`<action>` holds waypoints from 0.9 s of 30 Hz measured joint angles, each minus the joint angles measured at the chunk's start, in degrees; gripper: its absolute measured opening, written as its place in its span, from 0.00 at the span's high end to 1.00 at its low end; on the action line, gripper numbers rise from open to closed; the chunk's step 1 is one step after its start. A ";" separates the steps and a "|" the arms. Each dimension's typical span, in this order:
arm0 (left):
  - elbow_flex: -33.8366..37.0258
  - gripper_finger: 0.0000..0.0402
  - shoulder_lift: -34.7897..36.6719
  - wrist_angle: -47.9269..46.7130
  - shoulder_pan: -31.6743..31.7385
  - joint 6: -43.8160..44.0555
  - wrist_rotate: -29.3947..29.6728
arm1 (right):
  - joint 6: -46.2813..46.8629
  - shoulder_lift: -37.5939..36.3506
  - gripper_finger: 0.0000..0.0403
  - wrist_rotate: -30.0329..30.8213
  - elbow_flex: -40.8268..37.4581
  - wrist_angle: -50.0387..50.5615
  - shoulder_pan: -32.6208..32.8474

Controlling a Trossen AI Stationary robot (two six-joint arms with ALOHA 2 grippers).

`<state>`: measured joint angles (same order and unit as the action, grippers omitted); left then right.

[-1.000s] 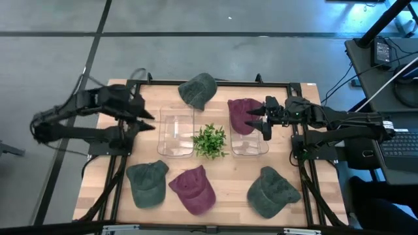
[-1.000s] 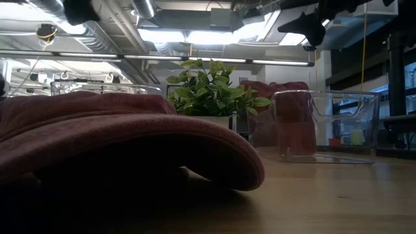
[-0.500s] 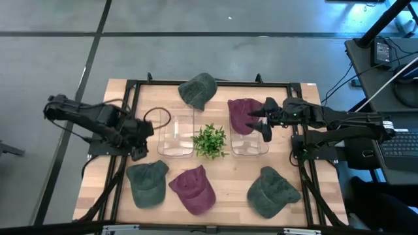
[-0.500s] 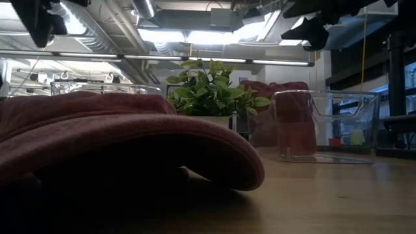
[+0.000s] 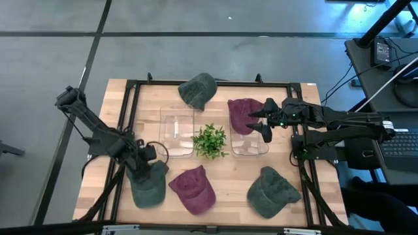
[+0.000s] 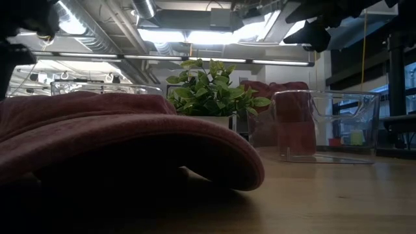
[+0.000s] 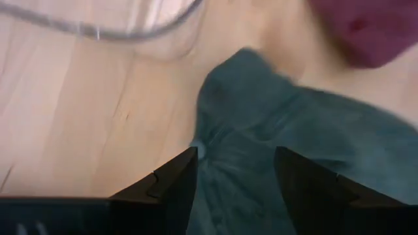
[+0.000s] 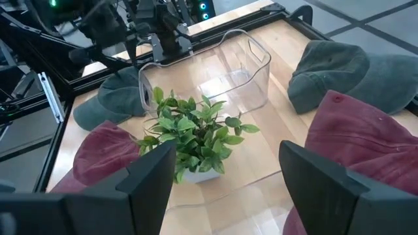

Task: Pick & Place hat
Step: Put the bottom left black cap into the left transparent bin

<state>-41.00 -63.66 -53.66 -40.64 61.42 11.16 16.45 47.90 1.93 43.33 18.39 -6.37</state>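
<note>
No text, label or number (brands included) can be read.

Table centre is crowded: the plant [image 5: 210, 140] stands between two clear bins [image 5: 176, 132] [image 5: 249, 145], leaving only narrow gaps. Hats [image 5: 198, 90] ring them at 12, 5, 6 and 7 o'clock. Bare wood lies open at 9 o'clock, at 3 o'clock, and between the front hats and the bins.

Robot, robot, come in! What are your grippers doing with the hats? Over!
Left gripper open over green hat. Right gripper open by red hat. Nothing blocking.
</note>
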 joint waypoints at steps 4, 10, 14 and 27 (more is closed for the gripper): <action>2.05 0.53 -3.22 0.16 -3.68 3.33 0.60 | 0.00 0.00 0.33 0.00 0.00 -0.02 0.00; 6.25 0.53 -6.27 4.08 -6.63 10.02 4.57 | 1.07 0.00 0.33 -0.02 0.00 -0.04 0.00; 10.21 0.54 -7.43 11.74 -6.63 12.76 4.79 | 1.11 0.00 0.33 -0.02 0.00 -0.04 0.00; 14.66 0.61 -9.66 17.41 -7.20 11.37 4.40 | 1.20 0.00 0.33 -0.01 0.00 -0.07 0.00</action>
<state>-26.33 -73.33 -36.25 -47.84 72.79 15.55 17.65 47.90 1.93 43.33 18.33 -6.37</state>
